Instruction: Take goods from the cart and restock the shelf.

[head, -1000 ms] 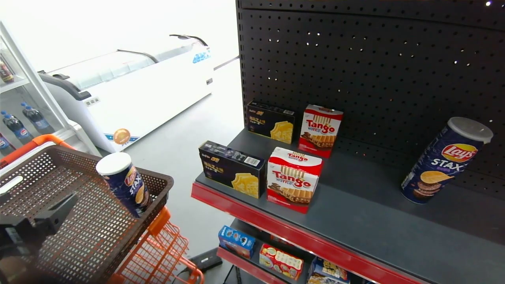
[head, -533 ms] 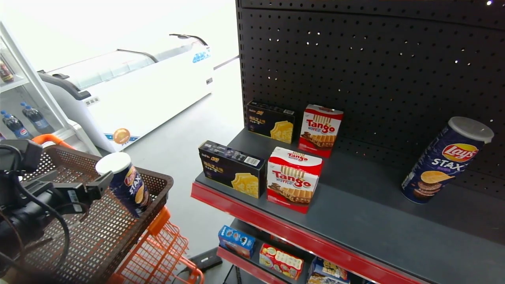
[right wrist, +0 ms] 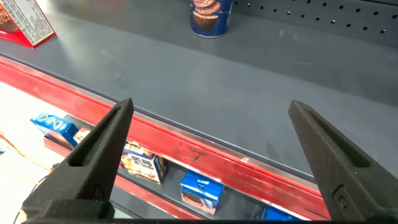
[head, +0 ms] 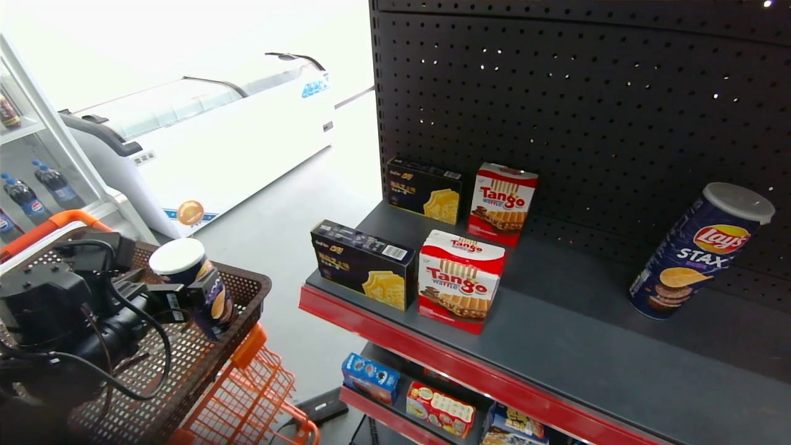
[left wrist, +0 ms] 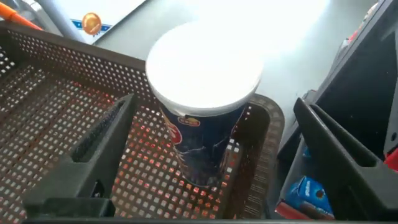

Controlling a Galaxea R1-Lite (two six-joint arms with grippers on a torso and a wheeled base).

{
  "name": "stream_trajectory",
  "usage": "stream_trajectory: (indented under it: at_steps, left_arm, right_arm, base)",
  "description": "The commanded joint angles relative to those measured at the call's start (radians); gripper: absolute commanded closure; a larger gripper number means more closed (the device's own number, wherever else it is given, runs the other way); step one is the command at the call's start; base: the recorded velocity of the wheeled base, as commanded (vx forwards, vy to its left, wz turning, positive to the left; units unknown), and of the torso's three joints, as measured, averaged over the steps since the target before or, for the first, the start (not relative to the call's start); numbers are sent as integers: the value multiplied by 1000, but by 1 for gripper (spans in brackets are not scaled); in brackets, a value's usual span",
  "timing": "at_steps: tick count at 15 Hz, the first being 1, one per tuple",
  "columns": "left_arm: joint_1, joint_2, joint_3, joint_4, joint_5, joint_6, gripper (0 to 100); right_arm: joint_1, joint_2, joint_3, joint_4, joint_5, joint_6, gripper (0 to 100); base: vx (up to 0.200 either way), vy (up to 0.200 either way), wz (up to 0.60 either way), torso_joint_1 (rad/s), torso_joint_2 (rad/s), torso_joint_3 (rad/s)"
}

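Observation:
A dark blue chip can (head: 198,284) with a white lid stands tilted in the far right corner of the brown cart basket (head: 250,285). My left gripper (head: 179,279) is open inside the basket, one finger on each side of the can, just below its lid. In the left wrist view the can (left wrist: 205,124) stands between the two spread fingers (left wrist: 99,149), not touching either. A second chip can (head: 698,250) stands in front of the pegboard at the right of the grey shelf (head: 587,346). My right gripper (right wrist: 214,162) hangs open above the shelf's red front edge, holding nothing.
Two red-and-white wafer boxes (head: 460,281) and two black boxes (head: 364,262) stand at the shelf's left end. Bare shelf lies between them and the second can. More goods (head: 440,409) sit on the lower shelf. A white freezer (head: 204,136) stands behind the cart.
My left arm has come down and pushed forward into the basket; its open fingers now flank the can. The can and the shelf goods have not moved.

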Motion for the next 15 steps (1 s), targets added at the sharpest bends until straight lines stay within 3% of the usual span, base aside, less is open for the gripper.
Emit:
stream_trajectory:
  at_steps: [1, 14, 15]
  left_arm:
    - [5, 101, -17, -17, 2, -1, 0]
    - [46, 325, -218, -75, 1, -15, 0]
    - [46, 337, -235, -78, 1, -15, 100]
  right_arm:
    - [0, 1, 0, 0, 0, 0, 0]
    - [0, 1, 0, 0, 0, 0, 0]
    - [-1, 1, 0, 0, 0, 0, 0]
  base:
    - [0, 0, 0, 0, 0, 0]
    - [0, 0, 0, 0, 0, 0]
    - [0, 0, 0, 0, 0, 0]
